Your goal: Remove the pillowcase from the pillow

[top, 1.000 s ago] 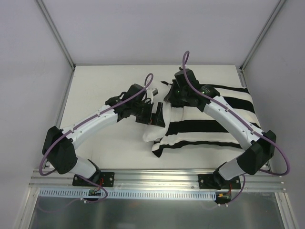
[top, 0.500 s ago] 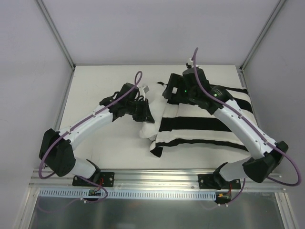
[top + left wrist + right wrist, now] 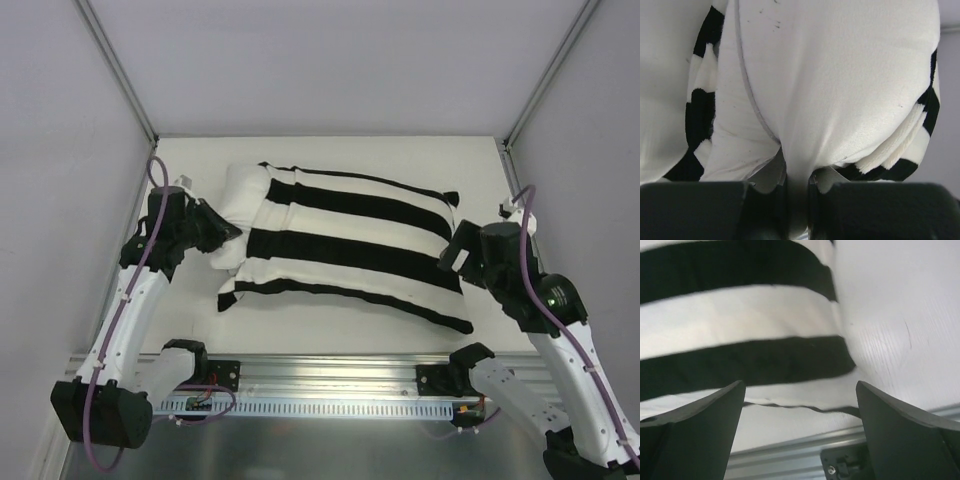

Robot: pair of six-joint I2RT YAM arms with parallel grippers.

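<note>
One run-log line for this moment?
left gripper shut on plump white pillow | right gripper open near black-and-white striped fabric pillowcase | pillowcase mostly on

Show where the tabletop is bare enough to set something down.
Bare: the far table strip behind the black-and-white striped fabric pillowcase, and the near strip along the metal rail. Crowded: left, where the left gripper pinches the plump white pillow; right, by the open right gripper.

A white table [image 3: 300, 338] sits between pale walls [image 3: 60, 150], with a shiny metal rail [image 3: 330, 374] along its near edge.
</note>
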